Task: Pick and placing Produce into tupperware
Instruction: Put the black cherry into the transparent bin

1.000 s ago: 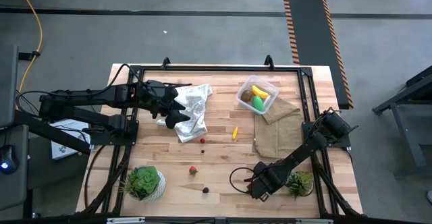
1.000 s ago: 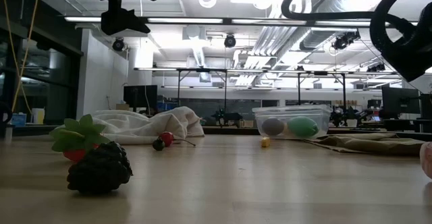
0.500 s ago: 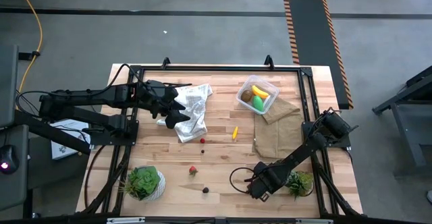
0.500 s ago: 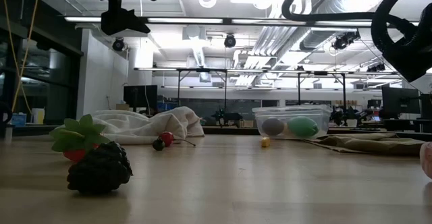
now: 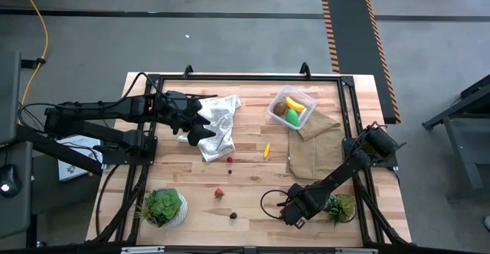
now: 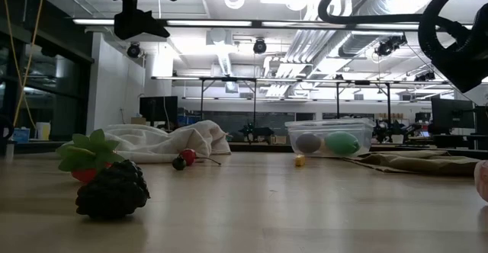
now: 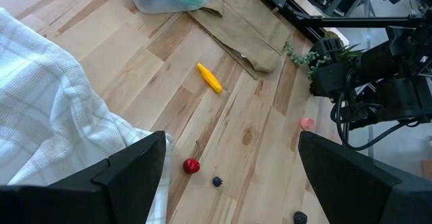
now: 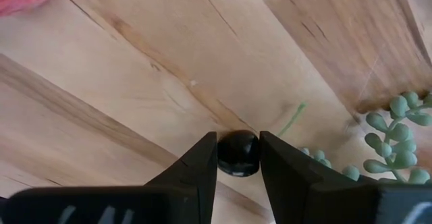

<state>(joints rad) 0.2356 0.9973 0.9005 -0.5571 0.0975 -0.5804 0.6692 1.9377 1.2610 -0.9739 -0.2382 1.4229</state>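
At the counter (image 5: 253, 185) front | we are seeing right tool (image 8: 237, 158) clenching a dark berry (image 8: 237, 152) | left tool (image 7: 229, 160) hanging released over the white cloth (image 7: 54, 102)

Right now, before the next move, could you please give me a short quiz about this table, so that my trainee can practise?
1. True or false: the right claw is closed on a small dark berry.
2. Where does the yellow banana lie? A: on the brown cloth. B: inside the tupperware. C: beside a potted plant.
3. Fill the gap: the ____ claw hovers open above the white checked cloth.

Key: 1 true. 2 B. 3 left, meaning the left claw.
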